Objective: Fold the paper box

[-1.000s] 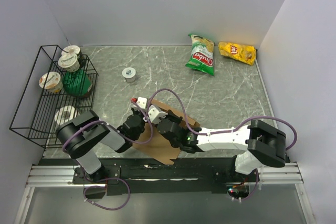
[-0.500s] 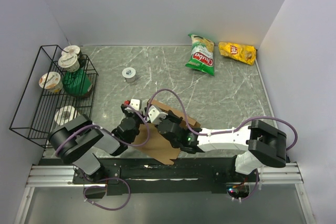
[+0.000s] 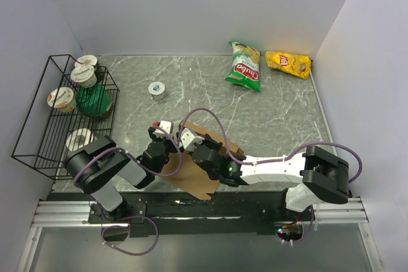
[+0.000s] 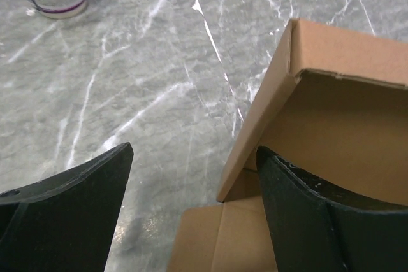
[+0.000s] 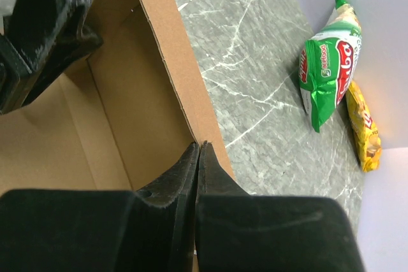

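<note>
The paper box is a brown cardboard sheet, partly raised, at the near middle of the table. In the left wrist view one of its walls stands upright between the fingers of my left gripper, which is open and grips nothing. The right finger lies inside the box and the left finger is over bare marble. My right gripper is shut, its tips at the rim of a side wall of the box, with no card showing between them. From above, both grippers crowd the box's far edge.
A black wire rack at the left holds several cups and a green object. A small white cup stands mid-table. A green snack bag and a yellow one lie at the far right. Walls enclose the table.
My left gripper has opened, letting go of the box wall, and has drawn slightly left. The right gripper and the box have stayed put.
</note>
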Tool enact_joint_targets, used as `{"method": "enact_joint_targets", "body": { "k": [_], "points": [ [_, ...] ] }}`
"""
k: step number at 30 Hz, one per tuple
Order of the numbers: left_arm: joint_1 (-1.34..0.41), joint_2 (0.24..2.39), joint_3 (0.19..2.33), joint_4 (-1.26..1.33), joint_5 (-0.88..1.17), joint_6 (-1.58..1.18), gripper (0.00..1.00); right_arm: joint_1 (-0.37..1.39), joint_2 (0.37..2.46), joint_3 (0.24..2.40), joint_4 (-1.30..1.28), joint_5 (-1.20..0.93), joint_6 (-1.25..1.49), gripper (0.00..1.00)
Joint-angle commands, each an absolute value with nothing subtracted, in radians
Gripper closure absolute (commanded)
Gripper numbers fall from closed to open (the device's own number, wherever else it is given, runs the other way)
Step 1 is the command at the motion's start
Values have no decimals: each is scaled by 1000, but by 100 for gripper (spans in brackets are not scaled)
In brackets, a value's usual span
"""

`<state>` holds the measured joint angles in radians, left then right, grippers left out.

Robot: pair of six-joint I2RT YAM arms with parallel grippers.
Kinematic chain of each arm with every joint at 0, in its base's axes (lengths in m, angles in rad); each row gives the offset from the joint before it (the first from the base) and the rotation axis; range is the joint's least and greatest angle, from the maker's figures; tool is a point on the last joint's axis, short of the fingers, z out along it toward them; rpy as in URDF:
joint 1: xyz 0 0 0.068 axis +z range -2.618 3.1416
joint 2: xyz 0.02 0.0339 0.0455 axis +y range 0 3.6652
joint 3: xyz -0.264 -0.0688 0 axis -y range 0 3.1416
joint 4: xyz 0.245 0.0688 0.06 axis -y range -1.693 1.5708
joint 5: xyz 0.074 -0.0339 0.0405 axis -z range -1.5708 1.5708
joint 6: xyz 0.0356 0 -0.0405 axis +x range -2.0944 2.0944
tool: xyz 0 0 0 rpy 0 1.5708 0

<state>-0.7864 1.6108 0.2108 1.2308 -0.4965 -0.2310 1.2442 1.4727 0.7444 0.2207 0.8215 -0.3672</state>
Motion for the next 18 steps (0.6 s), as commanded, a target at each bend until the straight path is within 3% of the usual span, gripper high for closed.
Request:
{"method": "enact_joint_targets", "body": {
  "k": [1, 18],
  "points": [
    [-773, 1664, 242, 1302, -433, -241, 16, 1261, 1505, 669, -5, 729, -275, 100],
    [-719, 1747, 290, 1364, -406, -258, 37, 1261, 1513, 669, -5, 719, -273, 100]
  ]
}}
